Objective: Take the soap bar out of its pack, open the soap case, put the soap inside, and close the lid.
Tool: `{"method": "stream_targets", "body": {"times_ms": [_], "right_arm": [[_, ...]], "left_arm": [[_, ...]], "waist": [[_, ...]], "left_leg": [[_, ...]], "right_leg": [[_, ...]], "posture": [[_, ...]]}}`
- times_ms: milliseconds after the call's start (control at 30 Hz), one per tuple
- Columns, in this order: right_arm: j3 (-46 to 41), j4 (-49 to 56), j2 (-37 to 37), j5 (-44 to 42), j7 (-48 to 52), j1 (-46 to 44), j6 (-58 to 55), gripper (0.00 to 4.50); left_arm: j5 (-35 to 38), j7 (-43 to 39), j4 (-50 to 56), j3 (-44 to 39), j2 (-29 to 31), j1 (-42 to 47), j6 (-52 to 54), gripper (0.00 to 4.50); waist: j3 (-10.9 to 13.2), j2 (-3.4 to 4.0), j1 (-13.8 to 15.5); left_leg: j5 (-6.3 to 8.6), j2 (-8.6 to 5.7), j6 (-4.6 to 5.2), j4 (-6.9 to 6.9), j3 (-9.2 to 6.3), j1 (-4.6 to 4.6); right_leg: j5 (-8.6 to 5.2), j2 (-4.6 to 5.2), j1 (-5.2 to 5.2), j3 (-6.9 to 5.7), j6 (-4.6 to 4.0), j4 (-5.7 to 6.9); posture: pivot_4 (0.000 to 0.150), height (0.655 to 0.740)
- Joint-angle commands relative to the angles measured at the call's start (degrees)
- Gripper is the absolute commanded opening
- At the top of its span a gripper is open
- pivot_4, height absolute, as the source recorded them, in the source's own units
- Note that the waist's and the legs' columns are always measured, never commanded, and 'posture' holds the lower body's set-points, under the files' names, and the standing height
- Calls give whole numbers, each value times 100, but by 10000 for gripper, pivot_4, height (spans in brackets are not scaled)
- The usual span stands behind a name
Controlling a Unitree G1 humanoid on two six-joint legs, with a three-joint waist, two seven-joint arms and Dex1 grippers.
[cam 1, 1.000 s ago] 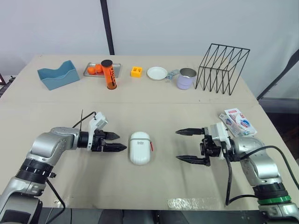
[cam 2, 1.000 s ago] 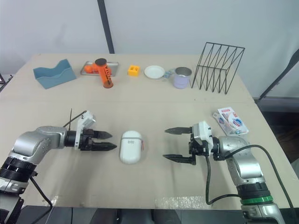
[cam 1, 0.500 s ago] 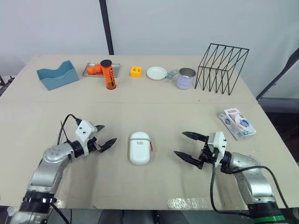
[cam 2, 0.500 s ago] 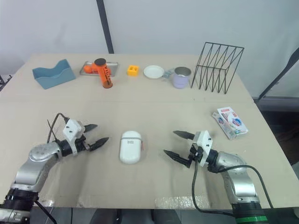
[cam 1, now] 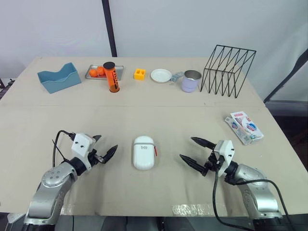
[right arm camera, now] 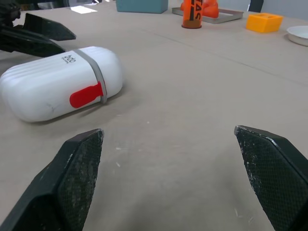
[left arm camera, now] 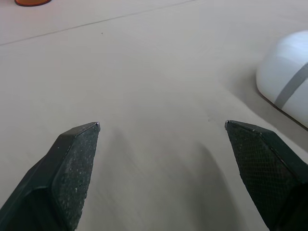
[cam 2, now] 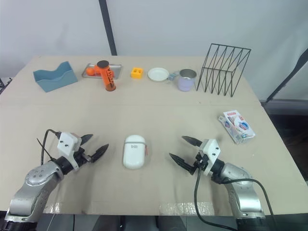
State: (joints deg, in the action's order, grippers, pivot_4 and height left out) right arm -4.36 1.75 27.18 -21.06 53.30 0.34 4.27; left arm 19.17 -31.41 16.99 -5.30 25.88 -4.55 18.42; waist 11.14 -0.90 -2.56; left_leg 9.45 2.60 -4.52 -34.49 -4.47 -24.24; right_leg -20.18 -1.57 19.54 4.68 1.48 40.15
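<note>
The white soap case (cam 1: 144, 152) lies shut on the table's middle, its red latch facing right. The soap pack (cam 1: 244, 127), white with blue and red print, rests near the right edge. My left gripper (cam 1: 107, 143) hovers open just left of the case, holding nothing. My right gripper (cam 1: 187, 148) stands open to the right of the case, also with nothing in it. In the right wrist view the case (right arm camera: 53, 89) lies ahead of the spread fingers, a gap away. The left wrist view catches the case's rounded end (left arm camera: 288, 82) off to one side.
Along the far edge stand a blue tray (cam 1: 59, 77), a metal tray (cam 1: 96, 72), an orange bottle (cam 1: 112, 77), a yellow block (cam 1: 140, 73), a white plate (cam 1: 161, 75), a lilac mug (cam 1: 191, 81) and a black wire rack (cam 1: 228, 70). Tape (cam 1: 192, 209) marks the front edge.
Both arms have drawn back toward the front edge. The left gripper moved away from the case and its fingers stayed spread. The right gripper turned and slid back slightly.
</note>
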Motion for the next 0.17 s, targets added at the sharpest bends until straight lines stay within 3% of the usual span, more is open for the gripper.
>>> {"method": "stream_targets", "body": {"times_ms": [33,167], "right_arm": [[34,140,-23,20,-36,14,100,45000],[45,96,-28,35,-41,-13,107,45000]], "left_arm": [[13,81,346,-59,9,-111,61,44310],[-45,101,363,-15,28,-221,89,44310]], "waist": [[0,0,0],[0,0,0]], "left_leg": [[0,0,0,0,0,0],[0,0,0,-1,0,1]], "right_leg": [[0,0,0,0,0,0],[0,0,-1,0,0,0]], "posture": [[1500,7400],[1500,7400]]}}
